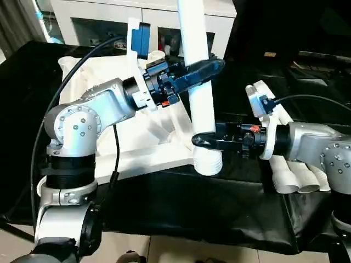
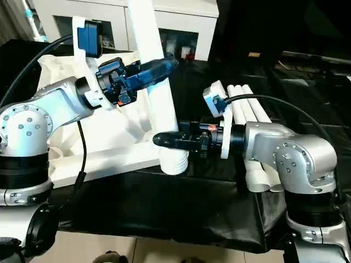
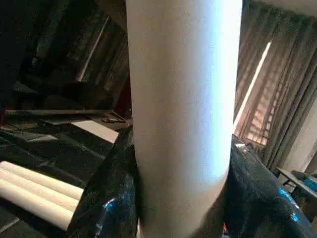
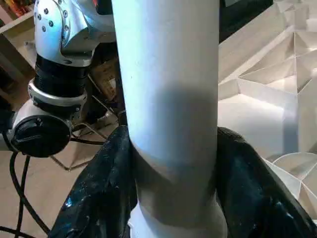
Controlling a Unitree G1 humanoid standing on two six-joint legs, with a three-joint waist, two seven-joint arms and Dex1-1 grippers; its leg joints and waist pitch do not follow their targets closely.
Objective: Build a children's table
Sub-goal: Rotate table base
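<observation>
Nearest the robot, right pincer (image 1: 198, 141) clamped on upright leg (image 1: 198, 93) just above its ribbed lower end, at the near corner of the upturned table top (image 1: 109, 118). Higher up the same leg, left pincer (image 1: 211, 67) gripping it too. Long axis near vertical, leaning slightly; socket presumably right below. Beyond the right arm, spare legs (image 2: 241, 104) lying flat on the black-draped table (image 1: 219, 208).

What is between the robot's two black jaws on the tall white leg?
Just bare white leg. In the head views, the left gripper grips higher up and the right gripper near the threaded bottom.
</observation>
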